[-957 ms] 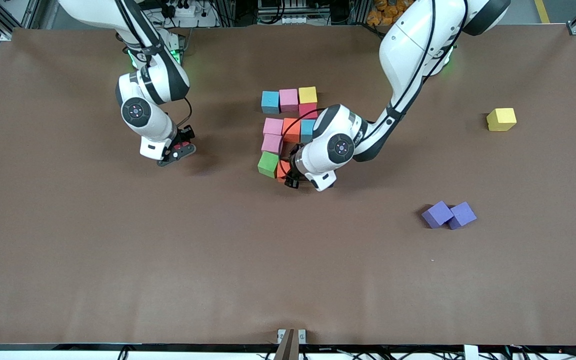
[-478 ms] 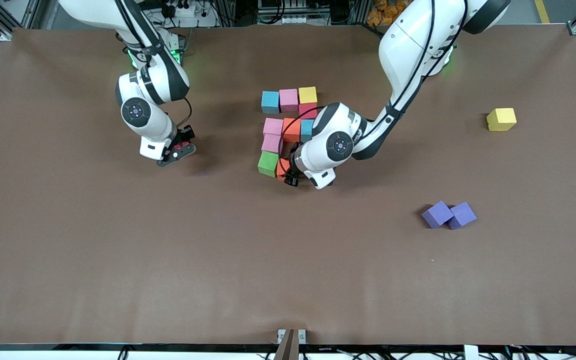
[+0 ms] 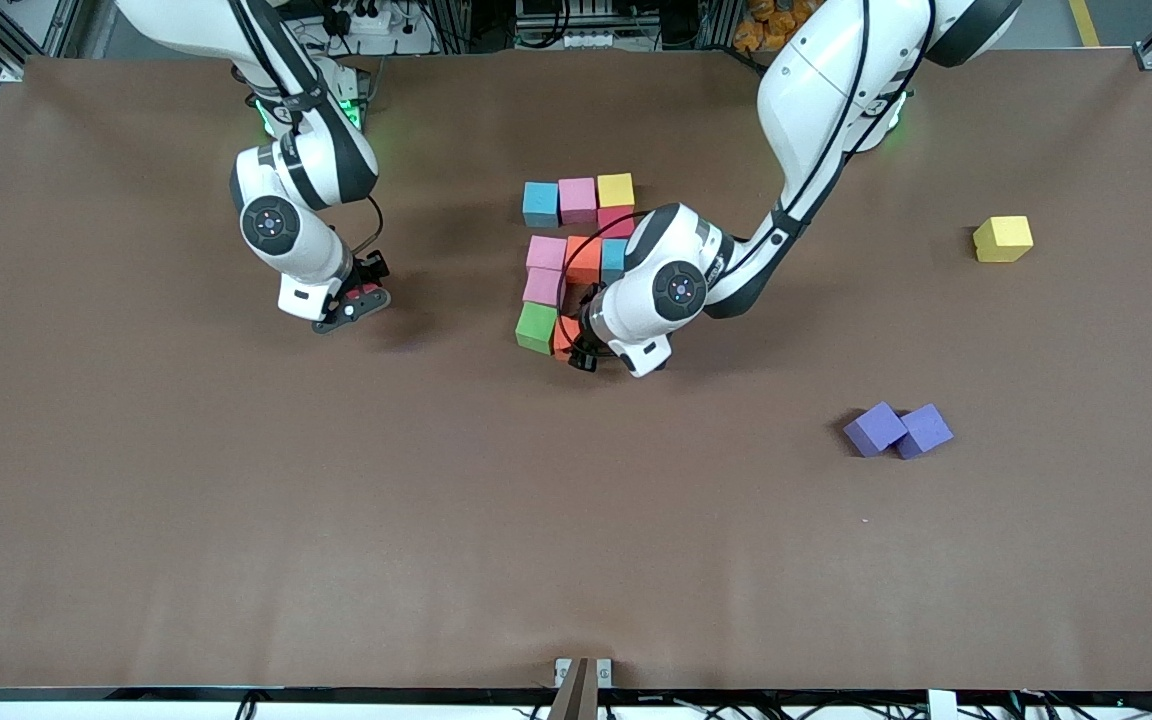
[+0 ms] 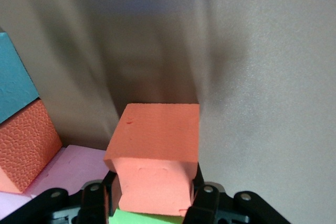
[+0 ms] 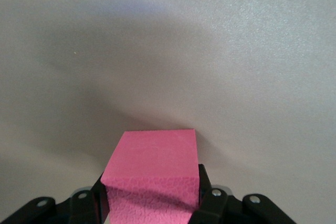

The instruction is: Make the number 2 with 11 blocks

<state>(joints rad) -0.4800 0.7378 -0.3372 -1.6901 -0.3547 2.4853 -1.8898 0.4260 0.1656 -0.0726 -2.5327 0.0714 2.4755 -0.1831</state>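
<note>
Several blocks sit grouped mid-table: light blue, pink and yellow in the row farthest from the front camera. Below them come a partly hidden deep pink one, then pink, orange, light blue, then pink, then green. My left gripper is shut on a second orange block, held right beside the green block. My right gripper is shut on a deep pink block, low over bare table toward the right arm's end.
A lone yellow cube lies toward the left arm's end of the table. Two purple cubes touch each other nearer the front camera. The left arm's wrist hangs over part of the block group.
My left gripper has edged the orange block slightly closer to the green block. The right arm has barely moved.
</note>
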